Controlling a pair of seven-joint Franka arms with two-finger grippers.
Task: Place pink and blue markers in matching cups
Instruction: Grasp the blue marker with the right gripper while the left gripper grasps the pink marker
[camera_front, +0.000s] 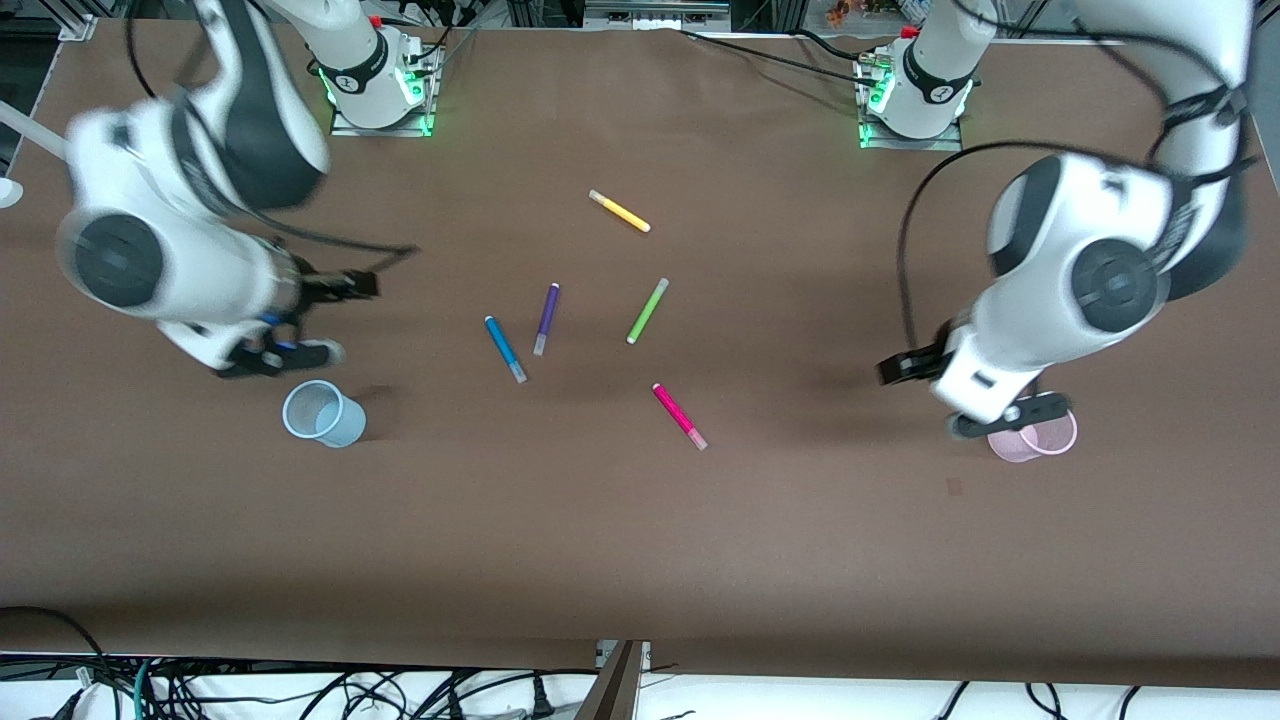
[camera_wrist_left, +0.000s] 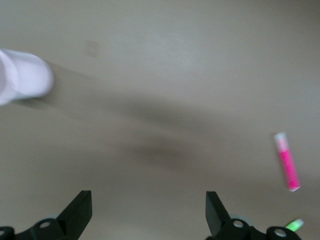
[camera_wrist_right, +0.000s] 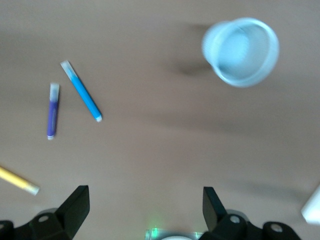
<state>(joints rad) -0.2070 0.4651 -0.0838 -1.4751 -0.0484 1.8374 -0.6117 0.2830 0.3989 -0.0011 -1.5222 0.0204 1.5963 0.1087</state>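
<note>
**Both grippers open and empty, markers not yet picked**

The left gripper (camera_wrist_left: 147, 212) is seen with its fingers spread wide and nothing between them; it hangs high over the tabletop (camera_front: 640, 540) just beside the light pink translucent ribbed plastic cup (camera_front: 1035, 437) at the left arm's end. The right gripper (camera_wrist_right: 145, 212) is likewise spread apart and empty, held over the tabletop beside the light blue translucent ribbed plastic cup (camera_front: 322, 413) at the right arm's end.

Both cups stand upright and are seen to be empty. The slim magenta-pink felt marker with a pale cap (camera_front: 680, 416) lies flat near the middle of the tabletop, well apart from the pink cup and nearer to the front camera than the other markers. The slim medium-blue felt marker with a pale cap (camera_front: 505, 349) lies flat just beside a purple marker (camera_front: 546, 318), not touching it. A lime-green marker (camera_front: 647, 311) and a yellow marker (camera_front: 620, 211) lie farther from the camera.

The step in hand is judged to be the approach: no marker is grasped and none is in a cup. For the next move, each gripper would need to be carried to its marker, turned so that the fingers straddle the barrel crosswise, and lowered. Care would be called for at the blue marker, since the purple one lies close alongside.
</note>
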